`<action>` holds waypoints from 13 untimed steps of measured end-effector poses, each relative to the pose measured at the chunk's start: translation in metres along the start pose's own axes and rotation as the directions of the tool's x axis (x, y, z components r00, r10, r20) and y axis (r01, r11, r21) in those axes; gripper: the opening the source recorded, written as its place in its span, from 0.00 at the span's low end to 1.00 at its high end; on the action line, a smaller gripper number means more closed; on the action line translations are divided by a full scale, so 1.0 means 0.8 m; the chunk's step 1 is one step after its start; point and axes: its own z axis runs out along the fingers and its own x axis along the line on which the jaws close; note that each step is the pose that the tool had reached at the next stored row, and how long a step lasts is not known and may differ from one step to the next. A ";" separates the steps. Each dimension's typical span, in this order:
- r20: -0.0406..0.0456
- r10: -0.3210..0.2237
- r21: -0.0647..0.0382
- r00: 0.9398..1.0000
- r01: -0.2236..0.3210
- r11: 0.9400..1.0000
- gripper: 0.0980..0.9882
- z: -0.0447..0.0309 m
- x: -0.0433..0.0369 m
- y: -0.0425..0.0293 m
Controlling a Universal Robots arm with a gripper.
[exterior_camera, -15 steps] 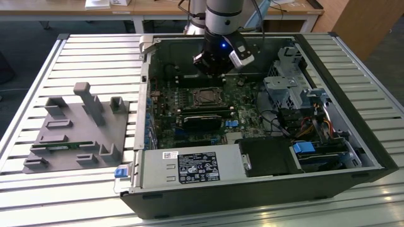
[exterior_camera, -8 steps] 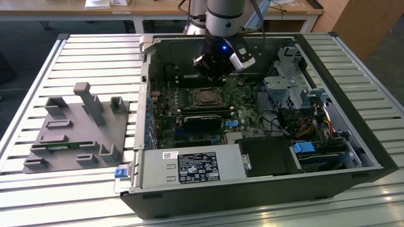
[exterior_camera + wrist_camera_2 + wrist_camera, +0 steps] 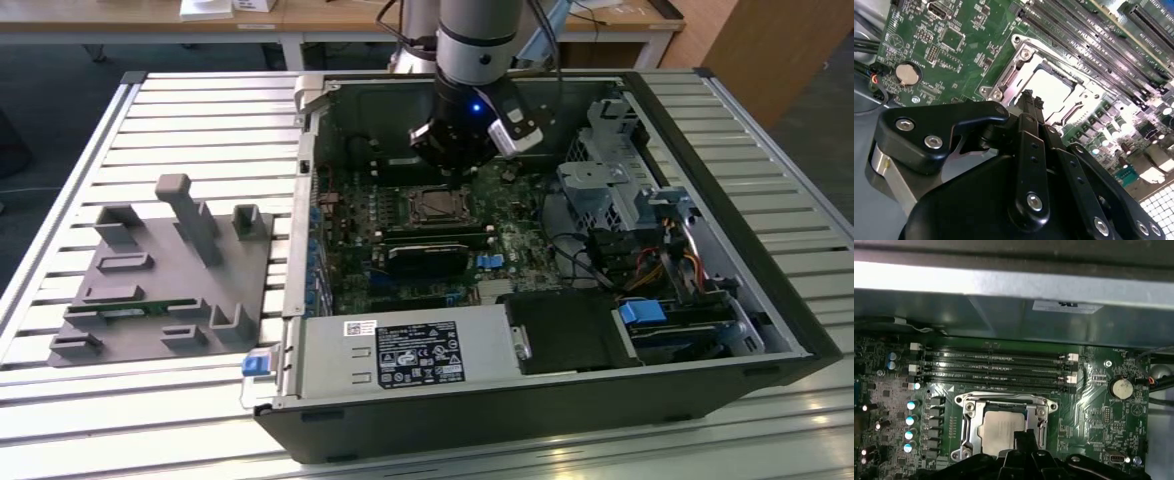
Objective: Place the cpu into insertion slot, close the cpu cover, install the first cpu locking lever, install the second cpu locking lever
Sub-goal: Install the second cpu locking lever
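In the exterior view, an open computer case [image 3: 787, 330] lies on its side on a slatted metal table [image 3: 160, 120], so the green circuit board [image 3: 441, 245] faces up and the arm can come at it from above. The arm reaches down into the case, and its pincer [image 3: 447, 165] hangs just above the insertion slot [image 3: 438, 205], on the side away from the silver-grey power supply [image 3: 400, 355]. A grey holder with upright posts [image 3: 160, 275] sits on the table at the exterior view's left, close beside the case.

In the second wrist view, the pincer [image 3: 1030, 97] has its two thin black fingertips [image 3: 1027, 100] drawn together with no gap to be seen and nothing between them. They point at the edge of the slot [image 3: 1054, 90]. The cpu [image 3: 1051, 90] lies flat inside it, its pale metal face showing through the square opening of the cpu cover [image 3: 1026, 62], which appears to lie down over the chip. I cannot tell whether the levers at its edges are latched. A round coin battery [image 3: 907, 73] sits on the board off to one side.

In the first wrist view, the cpu [image 3: 999, 432] sits square in the slot [image 3: 1004, 427], framed by the silver cover [image 3: 970, 427], beside the long memory slots [image 3: 999, 367]. The pincer [image 3: 1024, 437] tip stands over the chip's edge; whether it touches is not clear.
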 end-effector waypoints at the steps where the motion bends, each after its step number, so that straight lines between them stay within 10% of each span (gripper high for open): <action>1: 0.000 0.000 0.000 1.000 0.000 1.000 0.01 -0.0004 0.000 -0.0003; 13: 0.000 0.000 -0.001 1.000 0.000 1.000 0.01 -0.0111 0.001 -0.0198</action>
